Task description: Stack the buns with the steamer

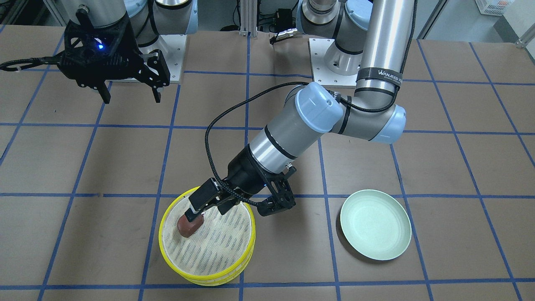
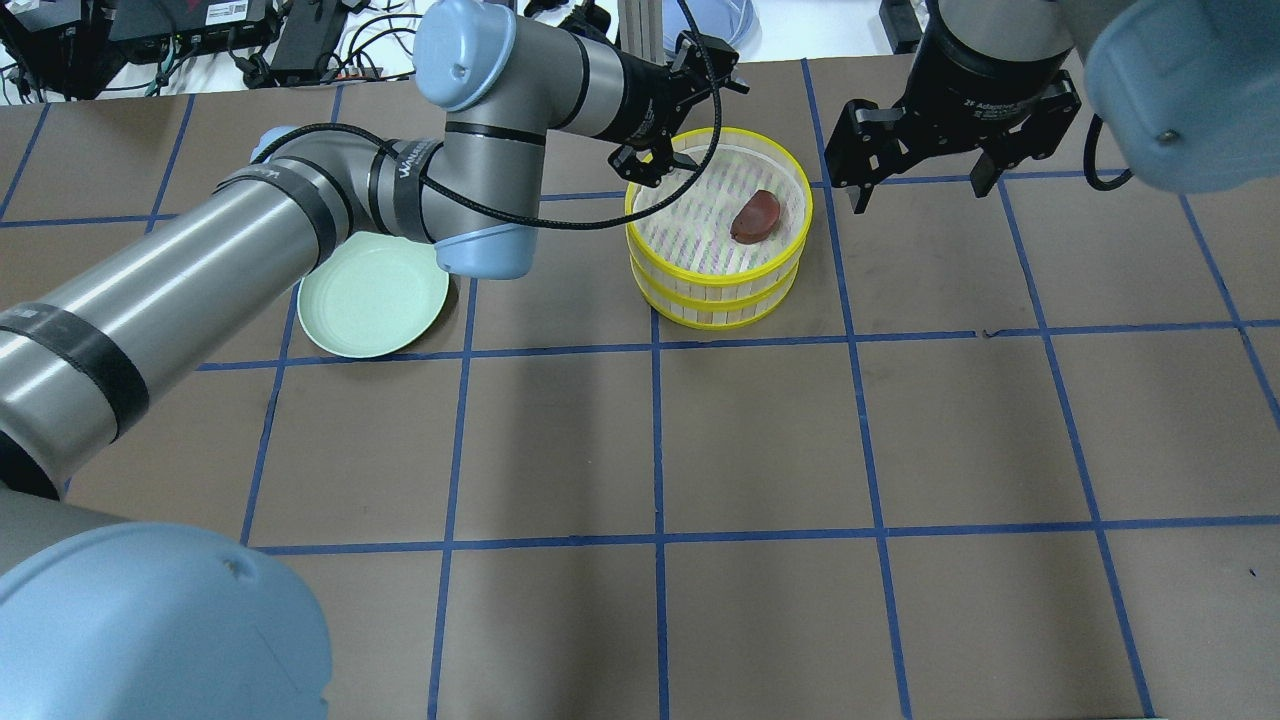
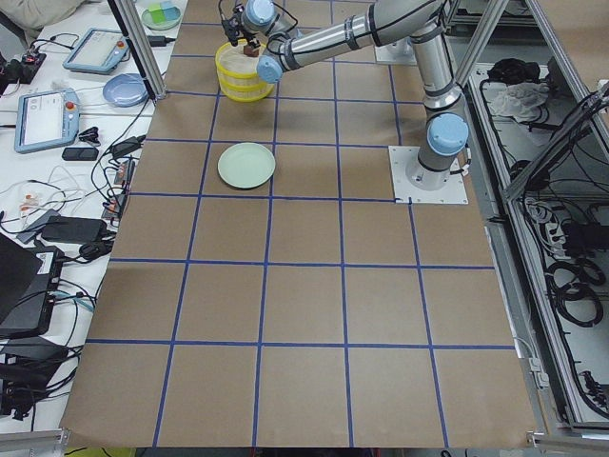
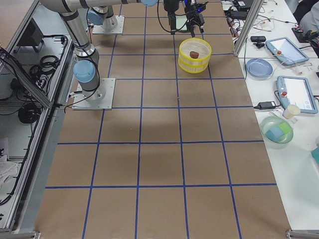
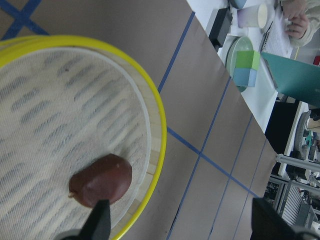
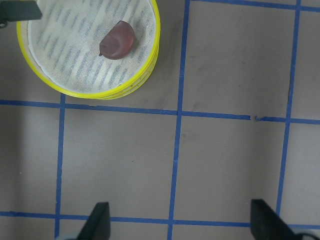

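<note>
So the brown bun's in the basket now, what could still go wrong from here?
The fingers of the open left gripper are well above the brown bun, but lowering them again could, I think, nudge or roll it. The gripper also hangs over the top steamer tier, which only rests on the lower tier; a bump on its yellow rim might slide it askew.

Brown gridded table (image 2: 760, 440), stacked steamer (image 2: 718, 300), green plate (image 2: 370, 300)

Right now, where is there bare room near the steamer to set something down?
Bare paper between the plate and the steamer, and the stretch on the robot's side of both. Crowded at the steamer's rim, where the left end effector hangs open.
</note>
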Controlling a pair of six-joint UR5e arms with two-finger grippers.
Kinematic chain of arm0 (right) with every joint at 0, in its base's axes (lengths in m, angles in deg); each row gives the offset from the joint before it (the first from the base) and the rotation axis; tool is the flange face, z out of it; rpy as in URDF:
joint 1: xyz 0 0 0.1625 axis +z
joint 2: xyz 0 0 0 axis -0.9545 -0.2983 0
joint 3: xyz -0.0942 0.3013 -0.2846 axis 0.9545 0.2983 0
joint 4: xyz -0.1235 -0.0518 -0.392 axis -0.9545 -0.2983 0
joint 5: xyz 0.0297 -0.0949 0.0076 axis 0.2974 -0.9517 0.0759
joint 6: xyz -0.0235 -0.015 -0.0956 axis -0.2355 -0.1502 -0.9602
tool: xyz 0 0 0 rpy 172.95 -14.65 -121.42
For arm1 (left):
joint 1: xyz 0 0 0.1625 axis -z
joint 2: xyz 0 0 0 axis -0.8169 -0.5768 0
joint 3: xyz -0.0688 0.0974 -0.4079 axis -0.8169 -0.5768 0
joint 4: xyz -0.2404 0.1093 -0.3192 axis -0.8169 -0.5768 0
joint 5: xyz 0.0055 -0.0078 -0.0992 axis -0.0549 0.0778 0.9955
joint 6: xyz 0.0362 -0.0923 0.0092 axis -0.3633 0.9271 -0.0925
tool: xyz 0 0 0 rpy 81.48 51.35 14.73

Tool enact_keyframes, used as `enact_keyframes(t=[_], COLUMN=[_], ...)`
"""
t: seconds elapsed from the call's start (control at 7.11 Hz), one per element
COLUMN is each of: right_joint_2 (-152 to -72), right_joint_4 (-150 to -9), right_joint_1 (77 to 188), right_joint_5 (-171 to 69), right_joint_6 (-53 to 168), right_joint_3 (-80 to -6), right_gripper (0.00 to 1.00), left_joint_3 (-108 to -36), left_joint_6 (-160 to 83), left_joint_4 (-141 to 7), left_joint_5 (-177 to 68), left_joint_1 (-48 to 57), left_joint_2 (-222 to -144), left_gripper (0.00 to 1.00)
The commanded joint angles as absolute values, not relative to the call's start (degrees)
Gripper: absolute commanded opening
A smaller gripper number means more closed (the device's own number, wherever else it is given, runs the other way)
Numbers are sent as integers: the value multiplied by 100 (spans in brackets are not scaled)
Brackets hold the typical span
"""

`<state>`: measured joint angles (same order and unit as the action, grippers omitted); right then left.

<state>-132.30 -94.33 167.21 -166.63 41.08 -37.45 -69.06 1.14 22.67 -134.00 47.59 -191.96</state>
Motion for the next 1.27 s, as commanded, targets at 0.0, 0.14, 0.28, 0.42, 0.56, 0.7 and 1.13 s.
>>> enact_keyframes(t=[0.0, 0.14, 0.28, 0.42, 0.56, 0.7, 1.13], right_joint_2=[-13212, -13212, -13204, -13169, -13151, -13151, -13160], right_joint_4=[-9462, -9479, -9662, -9673, -9673, -9682, -9664], right_joint_1=[16722, 16722, 16722, 16722, 16722, 16722, 16722], right_joint_5=[-16656, -16656, -16664, -16656, -16656, -16656, -16647], right_joint_6=[4118, 4144, 4118, 4109, 4118, 4126, 4135], right_joint_3=[-3738, -3729, -3729, -3729, -3729, -3720, -3729], right_gripper=[100, 100, 100, 100, 100, 100, 100], left_joint_3=[-6804, -6795, -6795, -6804, -6795, -6812, -6795], left_joint_6=[-2226, -3003, -3924, -4308, -4921, -5144, -5629], left_joint_4=[789, 47, -238, -711, -1203, -1460, -3120], left_joint_5=[-13529, -13581, -13617, -14087, -14796, -15056, -16409], left_joint_1=[3984, 3640, 3428, 3287, 3120, 2962, 2828], left_joint_2=[-18825, -18597, -18377, -18201, -18016, -17814, -16971], left_gripper=[100, 100, 100, 100, 100, 100, 100])
